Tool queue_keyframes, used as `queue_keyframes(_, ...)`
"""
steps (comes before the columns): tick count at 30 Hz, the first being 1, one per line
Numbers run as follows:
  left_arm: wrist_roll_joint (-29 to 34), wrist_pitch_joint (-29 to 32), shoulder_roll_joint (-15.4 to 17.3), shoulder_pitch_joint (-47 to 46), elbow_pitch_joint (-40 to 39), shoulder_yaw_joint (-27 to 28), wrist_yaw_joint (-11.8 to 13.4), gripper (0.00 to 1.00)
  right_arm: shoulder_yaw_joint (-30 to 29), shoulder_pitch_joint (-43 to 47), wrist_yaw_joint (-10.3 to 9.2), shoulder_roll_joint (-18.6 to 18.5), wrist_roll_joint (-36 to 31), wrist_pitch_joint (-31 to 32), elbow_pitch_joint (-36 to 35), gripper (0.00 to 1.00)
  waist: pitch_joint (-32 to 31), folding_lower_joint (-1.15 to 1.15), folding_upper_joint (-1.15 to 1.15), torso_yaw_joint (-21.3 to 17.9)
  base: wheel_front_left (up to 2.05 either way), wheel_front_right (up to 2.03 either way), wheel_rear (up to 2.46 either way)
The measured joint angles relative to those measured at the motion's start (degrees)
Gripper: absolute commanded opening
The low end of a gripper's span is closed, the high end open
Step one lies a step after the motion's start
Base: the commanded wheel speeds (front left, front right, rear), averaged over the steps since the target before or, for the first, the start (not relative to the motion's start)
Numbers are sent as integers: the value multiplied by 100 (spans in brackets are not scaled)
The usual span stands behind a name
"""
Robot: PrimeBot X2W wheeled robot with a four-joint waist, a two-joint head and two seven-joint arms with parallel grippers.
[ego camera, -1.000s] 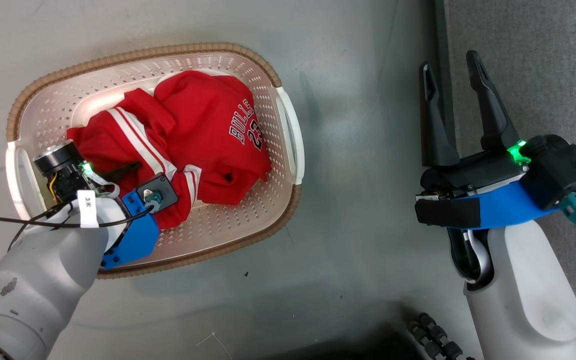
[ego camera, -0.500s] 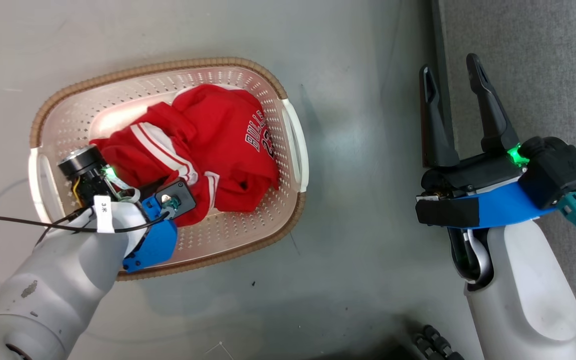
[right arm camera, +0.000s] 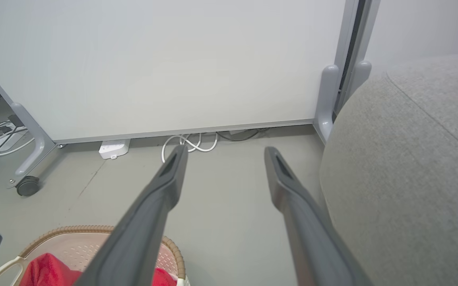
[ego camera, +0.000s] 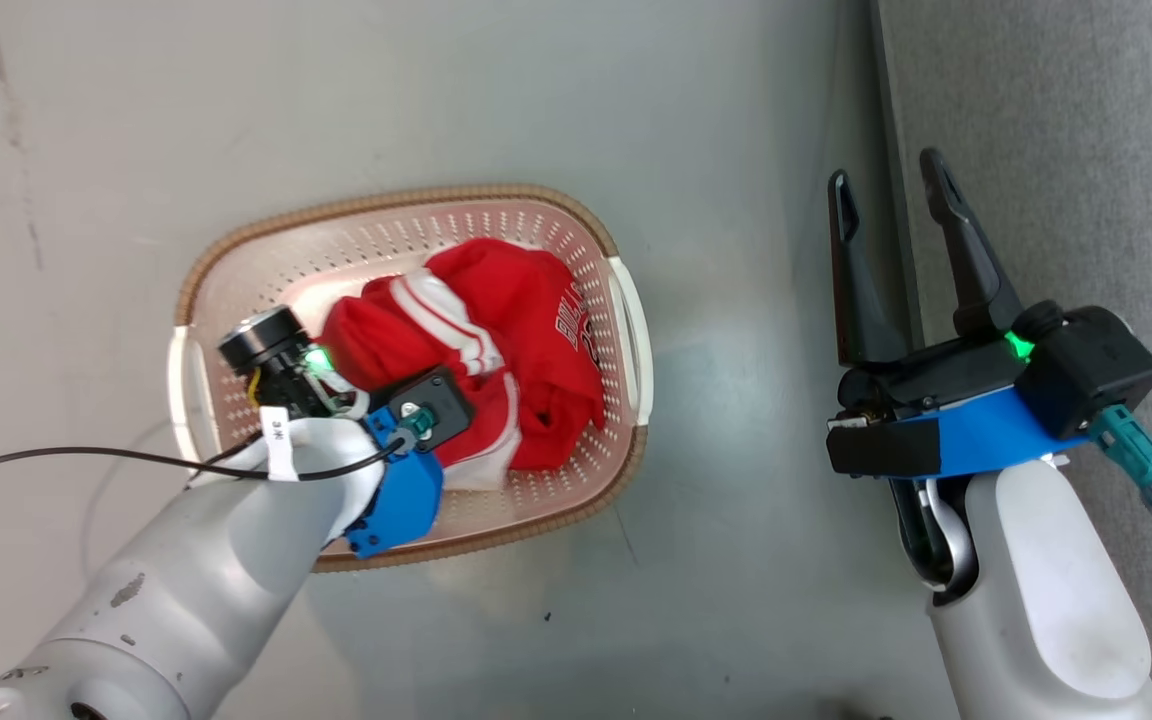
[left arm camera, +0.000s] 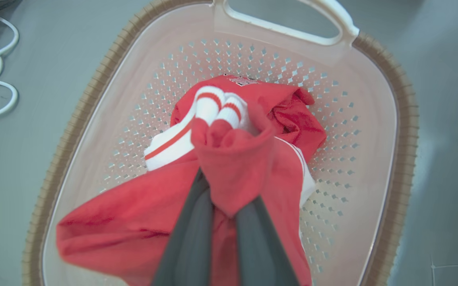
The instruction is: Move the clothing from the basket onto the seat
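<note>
A fold of the red clothing (ego camera: 516, 340) is pinched between the closed jaws of the left gripper (left arm camera: 227, 186) inside the basket (ego camera: 356, 240), whose long axis is laid roughly left to right on the floor (ego camera: 436, 100), while the right gripper (ego camera: 886, 172) is held spread wide beside the seat (ego camera: 1066, 150).

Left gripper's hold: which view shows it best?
Left wrist view: the left gripper pinches a red fold of the clothing. The head view has its wrist covering the pinch; the right wrist view catches red fabric low down.
</note>
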Motion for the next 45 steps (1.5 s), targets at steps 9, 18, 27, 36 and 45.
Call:
queue_keyframes(9,-168,-18,63,272,-945,358,35,0,-60,268,0,0,-123,0,131,100,-634,0,0,233,0,0,0)
queue_keyframes(18,-116,-22,134,612,-1912,914,178,0,-75,509,0,0,-174,0,249,100,-1230,0,0,469,0,0,0)
queue_keyframes(27,-3,-22,249,1010,-2810,1561,236,0,-77,781,0,0,-168,0,350,100,-1832,0,0,593,0,0,0)
queue_keyframes(36,15,-22,278,1301,-3494,2301,298,0,-152,1094,0,-1,-157,0,415,100,-2397,0,0,643,0,0,0)
queue_keyframes(45,54,-22,142,1512,-3964,2903,334,0,-171,1412,0,-1,-115,0,495,100,-2916,0,0,678,0,0,0)
